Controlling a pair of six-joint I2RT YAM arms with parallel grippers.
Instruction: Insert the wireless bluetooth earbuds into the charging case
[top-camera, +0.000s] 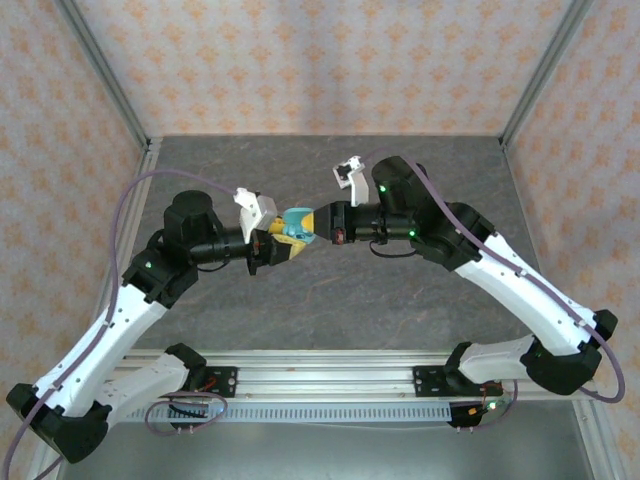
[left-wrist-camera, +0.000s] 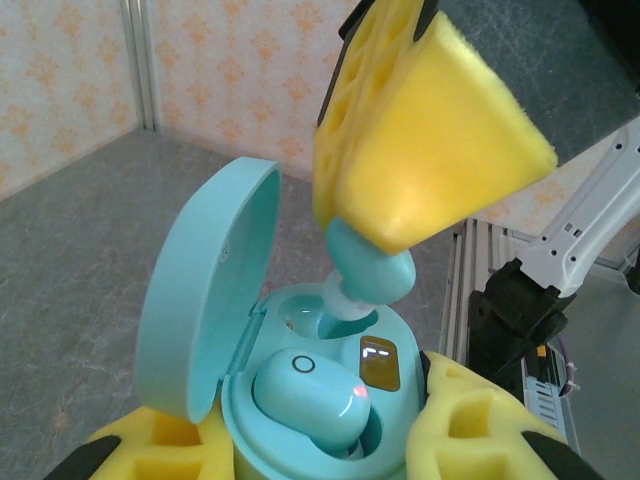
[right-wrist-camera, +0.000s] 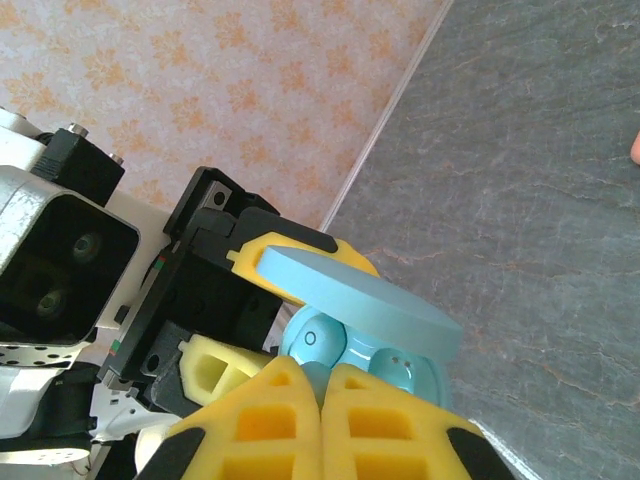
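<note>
1 earbud (left-wrist-camera: 370, 278) in right pincer (right-wrist-camera: 322, 385), above case (left-wrist-camera: 205, 290)

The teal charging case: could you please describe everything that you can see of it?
The teal charging case is an oval of smooth plastic, held above the table between the yellow foam pads of the left gripper. Its hinged lid stands open. One teal earbud lies seated in a well, a red light on it; a small orange display glows beside it. The right gripper holds a second earbud, stem down at the other well.
</note>
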